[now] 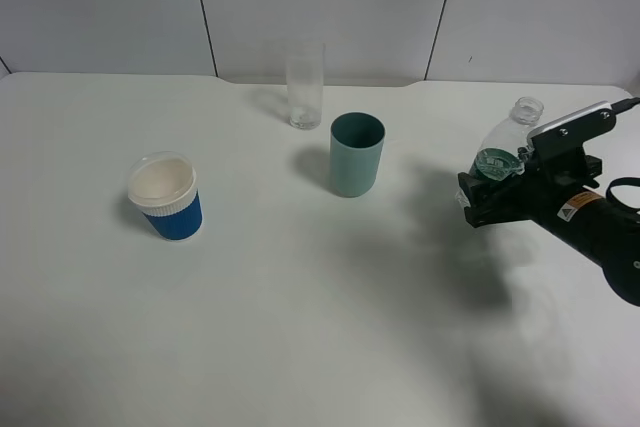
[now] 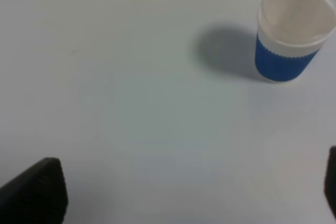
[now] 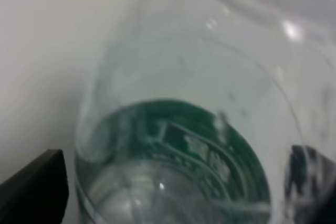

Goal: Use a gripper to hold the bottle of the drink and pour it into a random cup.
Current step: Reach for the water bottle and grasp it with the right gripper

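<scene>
The small clear bottle (image 1: 507, 137) with a dark green label stands tilted at the right of the table, its open ribbed neck up. My right gripper (image 1: 487, 187), black with a white top plate and an orange sticker, is shut on its lower body. In the right wrist view the bottle (image 3: 184, 129) fills the gap between the two black fingers (image 3: 34, 187). The teal-green cup (image 1: 356, 154) stands upright left of the bottle, apart from it. My left gripper (image 2: 191, 187) is open and empty over bare table; it is out of the high view.
A blue cup with a white rim (image 1: 165, 196) stands at the left, also in the left wrist view (image 2: 292, 30). A tall clear glass (image 1: 305, 87) stands behind the teal cup near the back wall. The table's far edge runs behind the glass.
</scene>
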Action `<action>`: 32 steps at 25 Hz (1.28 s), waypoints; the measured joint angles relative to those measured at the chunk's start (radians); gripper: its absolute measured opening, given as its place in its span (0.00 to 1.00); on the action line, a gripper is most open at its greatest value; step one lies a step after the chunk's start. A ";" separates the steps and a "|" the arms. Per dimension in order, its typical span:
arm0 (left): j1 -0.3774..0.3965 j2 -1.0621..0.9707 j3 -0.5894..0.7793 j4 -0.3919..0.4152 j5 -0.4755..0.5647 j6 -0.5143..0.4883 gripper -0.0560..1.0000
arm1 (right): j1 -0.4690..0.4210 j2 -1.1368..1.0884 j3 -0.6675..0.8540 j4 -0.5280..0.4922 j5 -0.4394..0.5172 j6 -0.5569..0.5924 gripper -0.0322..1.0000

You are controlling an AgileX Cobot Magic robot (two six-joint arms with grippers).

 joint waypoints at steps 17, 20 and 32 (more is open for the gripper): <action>0.000 0.000 0.000 0.000 0.000 0.000 0.99 | 0.000 0.000 -0.011 -0.026 0.000 0.125 0.64; 0.000 0.000 0.000 0.000 0.000 0.000 0.99 | 0.000 0.000 -0.011 -0.028 0.000 0.137 0.58; 0.000 0.000 0.000 0.000 0.000 0.000 0.99 | 0.000 0.000 -0.011 -0.026 0.001 0.170 0.58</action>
